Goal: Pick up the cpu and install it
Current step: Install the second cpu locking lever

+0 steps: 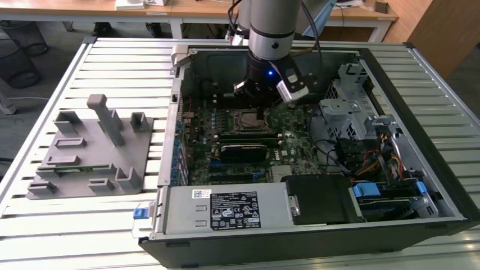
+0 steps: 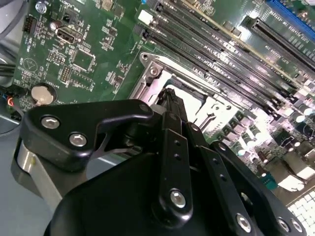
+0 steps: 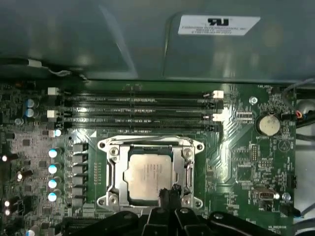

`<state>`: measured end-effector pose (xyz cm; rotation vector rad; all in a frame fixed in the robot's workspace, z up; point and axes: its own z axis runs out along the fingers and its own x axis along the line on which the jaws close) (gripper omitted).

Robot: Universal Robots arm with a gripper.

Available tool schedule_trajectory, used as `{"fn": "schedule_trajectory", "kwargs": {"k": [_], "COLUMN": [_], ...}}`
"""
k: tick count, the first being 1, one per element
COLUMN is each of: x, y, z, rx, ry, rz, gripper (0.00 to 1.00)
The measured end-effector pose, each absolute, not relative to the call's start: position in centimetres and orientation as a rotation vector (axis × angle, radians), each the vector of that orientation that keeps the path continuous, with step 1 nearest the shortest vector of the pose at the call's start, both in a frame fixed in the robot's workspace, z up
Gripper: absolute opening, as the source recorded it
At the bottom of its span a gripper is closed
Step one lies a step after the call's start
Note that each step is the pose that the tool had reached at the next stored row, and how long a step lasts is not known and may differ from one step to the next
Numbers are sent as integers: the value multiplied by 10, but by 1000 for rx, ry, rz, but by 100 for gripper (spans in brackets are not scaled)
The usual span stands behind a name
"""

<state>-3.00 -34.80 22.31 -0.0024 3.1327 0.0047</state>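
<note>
1. Slatted metal bench [image 1: 112,62] carries an open computer case [image 1: 435,169] lying on its side; wooden desks stand behind it at the far edge of the exterior view.
2. On the exterior view's left, a grey fixture block [image 1: 90,152] with upright posts rests on the bench, well apart from the arm; a thin green strip lies in one of its slots.
3. Inside the case, the green motherboard [image 1: 293,140] faces up; a power supply [image 1: 225,209] with a white label sits at the near wall, and a drive cage [image 1: 349,107] with bundled cables sits toward the exterior view's right.
4. The arm [image 1: 271,28] reaches down into the case, with the end effector [image 1: 259,115] directly over the socket [image 1: 248,119].
5. In the first wrist view, the cpu [image 3: 147,174] lies flat inside the metal socket frame [image 3: 112,172], silver top up; it sits square within the frame, beside the row of memory slots [image 3: 138,110].
6. The end effector's black tip [image 3: 170,195] touches or hangs just above the cpu's edge nearest the camera; I cannot tell which.
7. In the second wrist view, the fingers [image 2: 174,147] stand close together, narrowed to a slim point over the socket opening; nothing visible is clamped between them.
8. A round coin cell [image 3: 269,125] sits on the board near the socket.
</note>
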Motion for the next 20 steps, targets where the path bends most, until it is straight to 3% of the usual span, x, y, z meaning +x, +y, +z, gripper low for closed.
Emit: {"fn": "schedule_trajectory", "kwargs": {"k": [9,15,20], "x": [-30,-30,-32], "y": [-350,-371,-376], "z": [237,237,237], "rx": [-3,-2,-2], "ry": [3133,3133,3131], "rz": [5,7,108], "gripper": [11,11,11]}}
